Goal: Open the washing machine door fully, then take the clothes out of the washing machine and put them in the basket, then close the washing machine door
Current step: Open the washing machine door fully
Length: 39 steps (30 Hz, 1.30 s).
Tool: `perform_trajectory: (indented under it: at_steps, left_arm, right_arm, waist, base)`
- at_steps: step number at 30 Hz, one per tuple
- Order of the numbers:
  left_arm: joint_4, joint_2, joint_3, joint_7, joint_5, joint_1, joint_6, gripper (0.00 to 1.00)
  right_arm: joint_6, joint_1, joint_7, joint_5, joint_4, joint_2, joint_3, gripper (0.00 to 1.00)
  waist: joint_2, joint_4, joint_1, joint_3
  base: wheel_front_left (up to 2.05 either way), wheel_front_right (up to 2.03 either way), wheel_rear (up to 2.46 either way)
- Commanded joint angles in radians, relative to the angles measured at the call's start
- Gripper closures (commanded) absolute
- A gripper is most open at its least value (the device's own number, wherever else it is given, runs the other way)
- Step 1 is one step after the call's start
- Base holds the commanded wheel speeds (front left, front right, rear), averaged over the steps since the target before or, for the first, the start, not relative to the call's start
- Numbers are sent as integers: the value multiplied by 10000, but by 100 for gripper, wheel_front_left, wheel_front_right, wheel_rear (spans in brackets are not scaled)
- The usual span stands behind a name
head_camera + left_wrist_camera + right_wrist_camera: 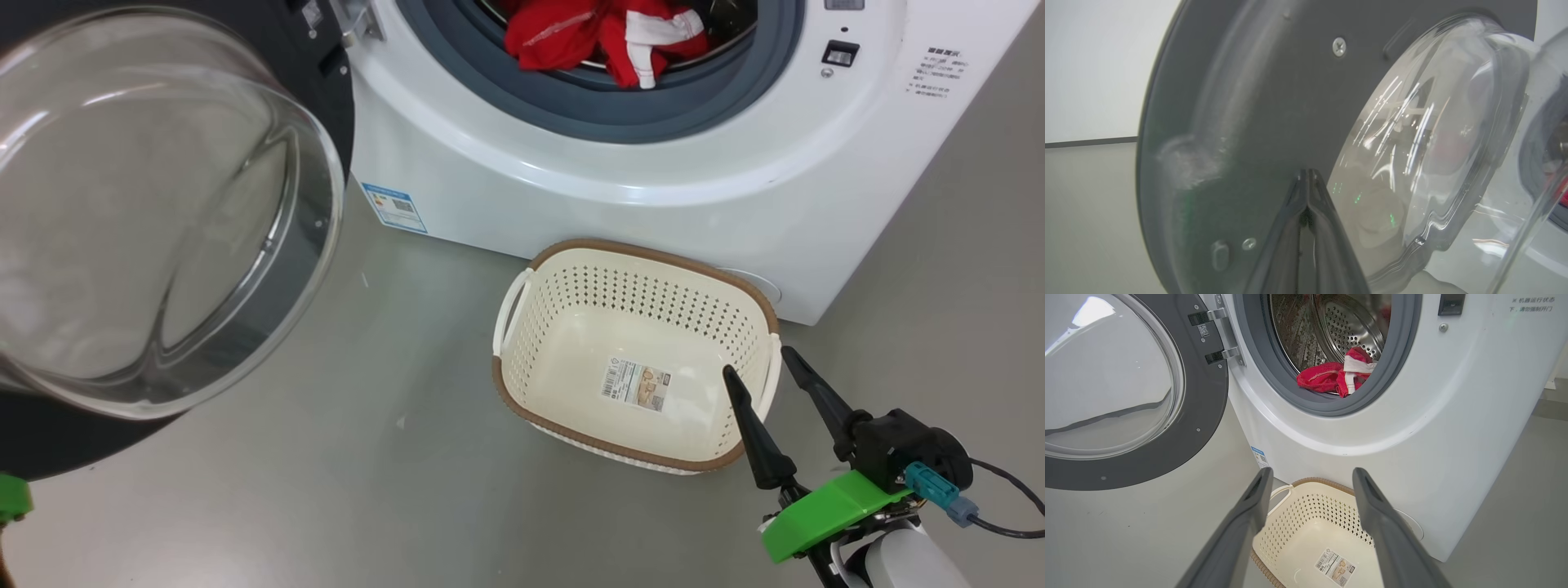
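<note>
The washing machine door [155, 212] stands swung open to the left, its clear glass bowl bulging toward the camera; its dark inner rim [1274, 106] shows close up in the left wrist view. My left gripper [1308, 173] is shut, its tips together right at the door's inner face, holding nothing. Red clothes [600, 37] with white trim lie at the drum's front lip inside the washing machine [653, 163], also seen as clothes [1337, 375]. The cream basket [637, 351] sits empty on the floor before the machine. My right gripper [755, 363] hangs open over the basket's right end.
Grey floor [367, 457] spreads between the door and the basket. The machine's grey rubber gasket [1331, 406] rings the steel drum [1347, 326]. The door hinge [1220, 335] sits at the opening's left. A white wall [1094, 61] stands beyond the door.
</note>
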Motion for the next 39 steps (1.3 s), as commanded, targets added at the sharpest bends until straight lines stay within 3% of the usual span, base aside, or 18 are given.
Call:
perform_trajectory:
  at_steps: [1,12,24,32,35,39]
  left_arm:
    - [-150,655,390,-53,105,-290,20,100]
    - [290,765,385,-53,92,-374,18,100]
    - [-61,474,-91,-53,-70,342,18,98]
    - [-1014,42,-726,-53,-245,1268,18,50]
    - [-1363,-55,-1001,-53,-354,1616,18,3]
    - [-1734,-180,-1335,-53,-452,2060,18,0]
  right_arm:
    - [35,-255,-91,-48,-234,-34,213,0]
    - [35,-269,-91,-76,-217,-9,135,0]
    - [35,-92,-92,36,-177,62,139,0]
    - [35,121,-92,146,-208,54,159,0]
    - [35,207,-92,191,-227,44,143,0]
    - [35,326,-92,244,-278,52,86,0]
  waist:
    - [0,-63,0,72]
    - [0,-137,0,2]
    - [0,-131,0,-533]
    - [0,-196,0,-932]
    - [0,-272,0,-1071]
    - [0,-424,0,-1227]
  base:
    - [0,0,0]
    - [0,0,0]
    - [0,0,0]
    - [0,0,0]
    - [0,0,0]
    - [0,0,0]
